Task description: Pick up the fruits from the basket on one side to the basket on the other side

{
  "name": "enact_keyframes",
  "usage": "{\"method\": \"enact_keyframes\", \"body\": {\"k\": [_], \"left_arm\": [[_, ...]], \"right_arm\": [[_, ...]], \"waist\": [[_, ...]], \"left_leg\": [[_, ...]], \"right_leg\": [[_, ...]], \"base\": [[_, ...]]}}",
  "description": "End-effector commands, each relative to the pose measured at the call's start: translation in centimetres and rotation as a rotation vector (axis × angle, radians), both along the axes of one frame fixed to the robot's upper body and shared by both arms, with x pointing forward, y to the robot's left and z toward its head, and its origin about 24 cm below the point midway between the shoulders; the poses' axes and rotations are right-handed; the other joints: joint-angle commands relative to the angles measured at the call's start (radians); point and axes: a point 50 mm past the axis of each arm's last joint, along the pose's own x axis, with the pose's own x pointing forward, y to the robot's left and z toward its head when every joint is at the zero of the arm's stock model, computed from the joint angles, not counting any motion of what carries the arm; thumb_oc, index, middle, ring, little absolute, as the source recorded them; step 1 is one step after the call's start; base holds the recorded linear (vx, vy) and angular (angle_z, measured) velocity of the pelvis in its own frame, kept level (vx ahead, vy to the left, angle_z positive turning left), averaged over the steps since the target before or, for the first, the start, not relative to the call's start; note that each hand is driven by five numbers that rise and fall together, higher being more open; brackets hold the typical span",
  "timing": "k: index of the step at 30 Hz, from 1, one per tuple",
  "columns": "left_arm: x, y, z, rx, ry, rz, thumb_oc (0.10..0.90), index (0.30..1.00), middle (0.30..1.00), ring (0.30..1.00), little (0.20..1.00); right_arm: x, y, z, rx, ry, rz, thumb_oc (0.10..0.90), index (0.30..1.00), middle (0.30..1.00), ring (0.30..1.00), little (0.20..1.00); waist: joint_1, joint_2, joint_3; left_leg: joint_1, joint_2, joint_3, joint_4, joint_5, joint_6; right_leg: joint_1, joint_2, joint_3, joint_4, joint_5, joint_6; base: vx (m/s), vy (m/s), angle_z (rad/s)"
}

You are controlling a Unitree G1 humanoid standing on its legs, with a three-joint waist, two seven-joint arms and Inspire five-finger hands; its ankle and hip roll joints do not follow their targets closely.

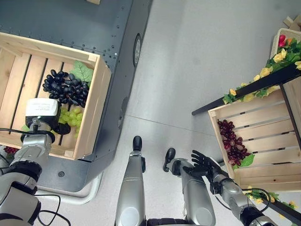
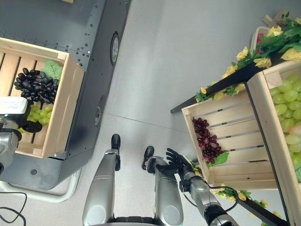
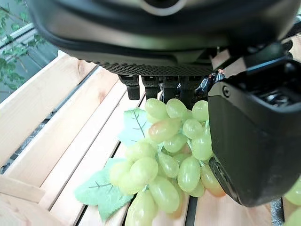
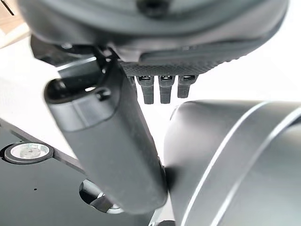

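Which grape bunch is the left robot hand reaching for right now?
The pale green grape bunch in the left wooden crate, directly under the left robot hand; the dark purple-black bunch lies beside it, untouched.

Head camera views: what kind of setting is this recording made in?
Probably a staged fruit-stall or market mock-up indoors: slatted wooden crates holding green grapes and red grapes, a dark stand trimmed with yellow flowers, and a plain grey floor.
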Motion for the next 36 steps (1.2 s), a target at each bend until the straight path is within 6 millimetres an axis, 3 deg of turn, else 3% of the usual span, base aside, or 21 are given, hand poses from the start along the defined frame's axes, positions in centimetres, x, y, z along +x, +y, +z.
{"method": "enact_keyframes", "body": {"k": [1, 3, 5, 6, 7, 9, 11, 21, 26, 31, 36], "left_arm": [[0.3, 0.5, 1.4, -0.017, -0.043, 0.069, 0.800, 0.900, 0.900, 0.900, 0.900], [0.3, 0.4, 1.3, -0.028, -0.037, 0.072, 0.800, 0.900, 0.900, 0.900, 0.900], [0.2, 0.3, 0.7, -0.030, -0.022, 0.068, 0.800, 0.900, 0.900, 0.900, 0.900], [0.3, 0.2, 0.7, -0.033, -0.022, 0.067, 0.698, 0.747, 0.747, 0.747, 0.747], [0.4, 0.1, 0.8, -0.025, -0.039, 0.060, 0.547, 0.521, 0.521, 0.521, 0.521], [0.3, 0.1, 0.8, -0.021, -0.047, 0.057, 0.400, 0.300, 0.300, 0.300, 0.300], [0.5, 0.0, 1.1, -0.015, -0.068, 0.047, 0.400, 0.300, 0.300, 0.300, 0.300], [0.4, -0.1, 1.7, -0.069, -0.146, 0.013, 0.400, 0.300, 0.300, 0.300, 0.300], [0.1, 0.0, 3.1, -0.088, -0.232, -0.018, 0.400, 0.300, 0.300, 0.300, 0.300], [-1.0, 0.3, 5.0, -0.097, -0.376, -0.043, 0.400, 0.300, 0.300, 0.300, 0.300], [-2.7, 0.6, 5.0, -0.155, -0.562, -0.069, 0.400, 0.300, 0.300, 0.300, 0.300]], "right_arm": [[-0.9, -1.1, 0.2, -0.024, -0.027, -0.024, 0.800, 0.900, 0.900, 0.900, 0.900], [-0.7, -1.0, 0.4, -0.025, -0.036, -0.023, 0.800, 0.900, 0.900, 0.900, 0.900], [-0.9, -1.0, 0.3, -0.026, -0.030, -0.024, 0.800, 0.900, 0.900, 0.900, 0.900], [-0.9, -1.1, 0.3, -0.026, -0.031, -0.027, 0.800, 0.900, 0.900, 0.900, 0.900], [-0.6, -1.0, 0.5, -0.026, -0.041, -0.028, 0.800, 0.900, 0.900, 0.900, 0.900], [-0.9, -1.0, 0.3, -0.028, -0.033, -0.028, 0.800, 0.900, 0.900, 0.900, 0.900], [-0.7, -1.0, 0.4, -0.026, -0.042, -0.030, 0.800, 0.900, 0.900, 0.900, 0.900], [-0.9, -0.8, 0.4, -0.019, -0.043, -0.039, 0.800, 0.900, 0.900, 0.900, 0.900], [-1.3, -0.9, 0.2, -0.021, -0.041, -0.046, 0.800, 0.900, 0.900, 0.900, 0.900], [-1.8, -1.1, 0.0, -0.011, -0.040, -0.080, 0.800, 0.900, 0.900, 0.900, 0.900], [-2.4, -1.1, -0.3, 0.005, -0.032, -0.112, 0.800, 0.900, 0.900, 0.900, 0.900]], "waist": [[-0.004, 0.005, -0.010], [-0.004, 0.007, -0.010], [-0.003, 0.004, -0.010], [-0.003, 0.004, -0.010], [-0.004, 0.005, -0.010], [-0.003, 0.003, -0.010], [-0.003, 0.004, -0.010], [0.003, 0.014, -0.010], [0.009, 0.024, -0.010], [0.028, 0.033, -0.010], [0.050, 0.042, -0.011]], "left_leg": [[-0.003, -0.063, 0.096, 0.031, -0.080, 0.045], [-0.017, -0.059, 0.099, 0.022, -0.056, 0.051], [0.001, -0.062, 0.096, 0.028, -0.079, 0.044], [0.002, -0.063, 0.096, 0.027, -0.080, 0.044], [-0.014, -0.060, 0.099, 0.019, -0.057, 0.052], [0.006, -0.064, 0.096, 0.024, -0.081, 0.047], [-0.007, -0.061, 0.098, 0.014, -0.056, 0.052], [0.021, -0.072, 0.091, -0.009, -0.050, 0.050], [0.050, -0.077, 0.085, -0.022, -0.046, 0.045], [0.095, -0.085, 0.079, -0.043, -0.045, 0.042], [0.160, -0.099, 0.061, -0.074, -0.043, 0.036]], "right_leg": [[0.097, 0.029, -0.011, -0.132, 0.074, 0.019], [0.082, 0.029, -0.019, -0.138, 0.092, 0.010], [0.101, 0.027, -0.012, -0.136, 0.076, 0.019], [0.101, 0.027, -0.012, -0.136, 0.075, 0.018], [0.082, 0.027, -0.019, -0.137, 0.091, 0.010], [0.099, 0.025, -0.013, -0.130, 0.073, 0.019], [0.084, 0.027, -0.020, -0.137, 0.091, 0.010], [0.107, 0.031, -0.018, -0.155, 0.091, 0.010], [0.134, 0.028, -0.018, -0.170, 0.094, 0.011], [0.192, 0.024, -0.033, -0.208, 0.094, 0.012], [0.275, 0.024, -0.044, -0.257, 0.095, 0.014]], "base": [[-0.05, 0.001, -0.01], [-0.04, -0.007, 0.00], [0.08, -0.006, 0.02], [0.00, 0.000, 0.00], [0.00, 0.000, 0.00], [0.04, 0.000, 0.00], [-0.04, -0.012, 0.00], [0.00, -0.002, 0.00], [0.00, -0.010, 0.02], [-0.01, -0.030, 0.03], [0.01, -0.039, 0.07]]}}
